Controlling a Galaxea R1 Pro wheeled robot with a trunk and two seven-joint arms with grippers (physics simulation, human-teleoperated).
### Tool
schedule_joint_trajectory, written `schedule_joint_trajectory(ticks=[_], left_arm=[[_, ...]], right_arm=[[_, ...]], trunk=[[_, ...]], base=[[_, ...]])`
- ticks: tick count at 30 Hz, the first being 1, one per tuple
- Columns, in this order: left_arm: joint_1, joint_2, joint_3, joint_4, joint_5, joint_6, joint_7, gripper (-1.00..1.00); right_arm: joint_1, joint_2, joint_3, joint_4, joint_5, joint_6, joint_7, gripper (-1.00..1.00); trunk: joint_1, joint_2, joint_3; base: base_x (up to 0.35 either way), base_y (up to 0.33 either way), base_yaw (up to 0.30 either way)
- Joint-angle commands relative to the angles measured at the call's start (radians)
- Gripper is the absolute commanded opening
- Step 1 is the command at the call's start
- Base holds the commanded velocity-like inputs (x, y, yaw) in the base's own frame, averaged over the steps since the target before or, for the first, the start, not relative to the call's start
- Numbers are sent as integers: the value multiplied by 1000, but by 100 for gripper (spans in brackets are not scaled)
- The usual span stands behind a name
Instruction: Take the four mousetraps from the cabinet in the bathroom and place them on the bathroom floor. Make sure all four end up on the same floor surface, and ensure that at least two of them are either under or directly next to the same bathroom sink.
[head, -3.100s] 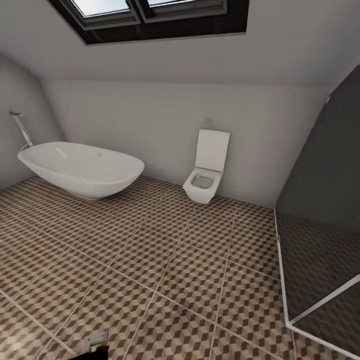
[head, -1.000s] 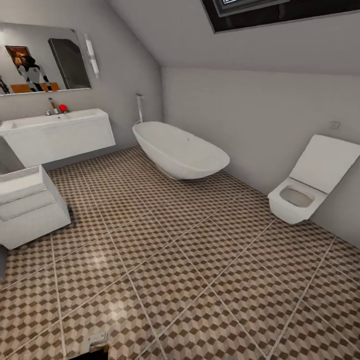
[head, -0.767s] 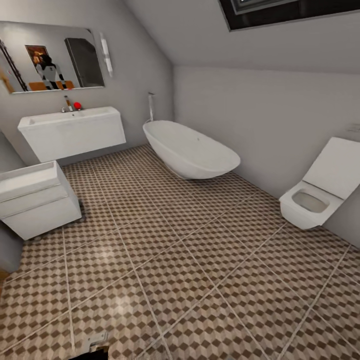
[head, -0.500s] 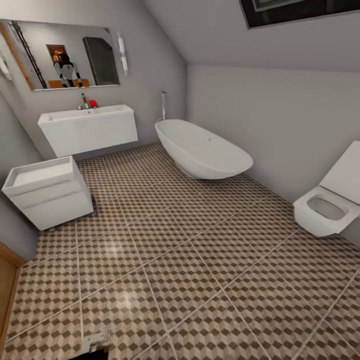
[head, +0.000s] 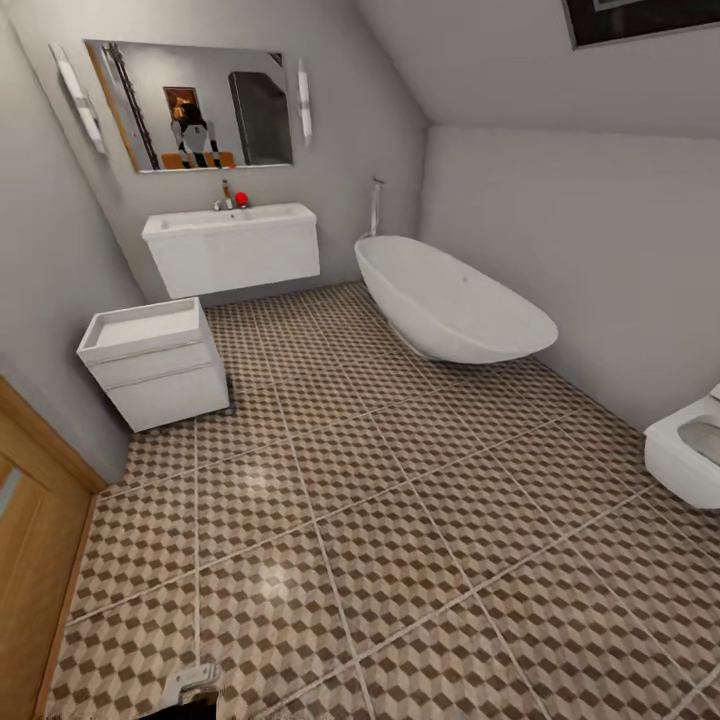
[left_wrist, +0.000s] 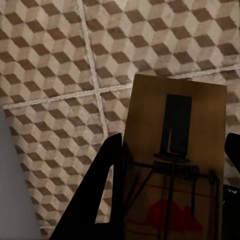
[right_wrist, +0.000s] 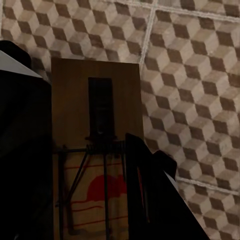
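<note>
Clearly the left tool (left_wrist: 172, 195) is pinching a mousetrap (left_wrist: 172, 150): its dark fingers (left_wrist: 97, 192) sit tight against both long edges of the flat brown board, which carries thin metal wire parts and a red printed mark near the tool; no writing on it can be read. Likewise the right tool (right_wrist: 90, 200) is clamped on a second mousetrap (right_wrist: 95, 115), one dark finger (right_wrist: 150, 195) lying across the board's edge, with the same red mark and wire frame and no legible lettering. Just beyond both boards lies the bathroom floor (head: 400, 520), large tiles in a brown, beige and white cube pattern with pale grout lines. Farther out from the tools, against the far wall, hangs the white sink (head: 235, 250) under a mirror (head: 195, 105). A small white drawer unit (head: 155, 365) stands nearer, a white bathtub (head: 450, 300) beside the sink, a toilet (head: 685, 450) at the edge, and orange-brown wood (head: 30, 540) on the left.
</note>
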Motion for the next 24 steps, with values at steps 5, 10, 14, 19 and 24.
schedule_joint_trajectory(ticks=[5, 10, 14, 19, 24], left_arm=[[0, 0, -8, 0, 4, 0, 4, -100], [-1, 0, -8, 0, 5, 0, 4, -100], [-1, 0, -8, 0, 4, 0, 4, -100], [-1, 0, -8, 0, 4, 0, 4, -100], [-1, 1, -8, 0, 4, 2, 3, -100]], right_arm=[[-2, 0, 4, 4, 0, -7, 0, -100], [-2, 0, 4, 4, 1, -7, 1, -100], [-2, 0, 4, 4, 0, -7, 1, -100], [-2, 0, 4, 4, 0, -7, 1, -100], [-2, -2, 4, 1, -2, -7, 3, -100]], trunk=[[0, -1, -3], [0, -1, -6], [0, -1, -8], [0, -1, -10], [0, -1, -10]], base=[[0, 0, 285], [0, 0, 285], [0, 0, 285], [10, 0, 256], [239, 0, 52]])
